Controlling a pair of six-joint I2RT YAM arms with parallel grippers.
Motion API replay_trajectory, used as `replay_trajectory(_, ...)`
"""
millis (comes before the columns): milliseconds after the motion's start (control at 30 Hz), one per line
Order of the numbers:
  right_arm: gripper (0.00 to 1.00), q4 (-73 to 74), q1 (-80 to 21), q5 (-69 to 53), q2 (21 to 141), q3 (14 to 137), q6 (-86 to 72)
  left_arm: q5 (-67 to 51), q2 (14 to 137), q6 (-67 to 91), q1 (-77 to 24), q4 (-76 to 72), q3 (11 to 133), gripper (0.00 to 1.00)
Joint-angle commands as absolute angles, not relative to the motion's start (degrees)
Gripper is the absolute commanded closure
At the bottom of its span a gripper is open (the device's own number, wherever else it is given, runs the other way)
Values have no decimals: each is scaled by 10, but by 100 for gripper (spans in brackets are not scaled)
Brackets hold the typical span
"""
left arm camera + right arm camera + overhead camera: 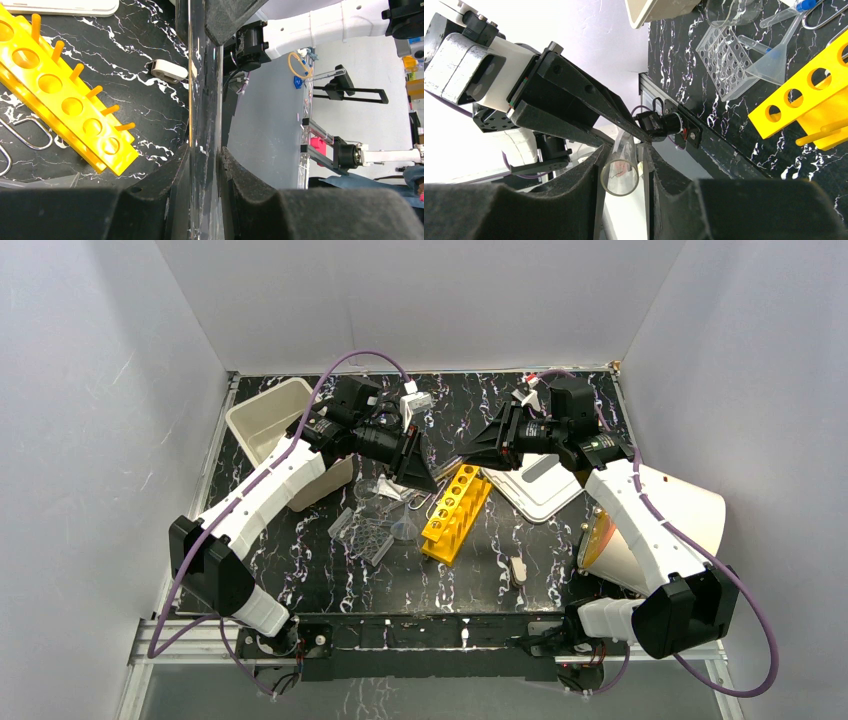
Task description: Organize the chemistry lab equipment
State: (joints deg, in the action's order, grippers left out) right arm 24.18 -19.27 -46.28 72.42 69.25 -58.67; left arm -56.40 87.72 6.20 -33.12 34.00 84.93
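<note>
Your left arm [262, 492] and right arm [640, 515] both stretch in over the middle of the bench [300, 575], wedge-shaped black fingers tip to tip above the yellow rack [457, 512]. The left gripper [430, 483] pinches a clear glass tube [620, 172] between foam pads. The right gripper [467, 462] brackets the tube's round open mouth, but you cannot tell whether it presses.
</note>
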Motion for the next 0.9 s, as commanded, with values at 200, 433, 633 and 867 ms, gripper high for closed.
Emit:
replay_trajectory(200,52,216,-192,-486,734,737,-569,-604,874,50,-330,351,871,100)
replay_trajectory(433,68,205,-192,-495,731,733,-575,-586,875,49,-330,352,878,100)
replay_trajectory(633,64,184,-192,-500,727,733,-575,-560,872,49,-329,347,875,100)
replay_trajectory(867,67,182,-192,-516,730,729,-573,-566,875,54,-329,342,877,100)
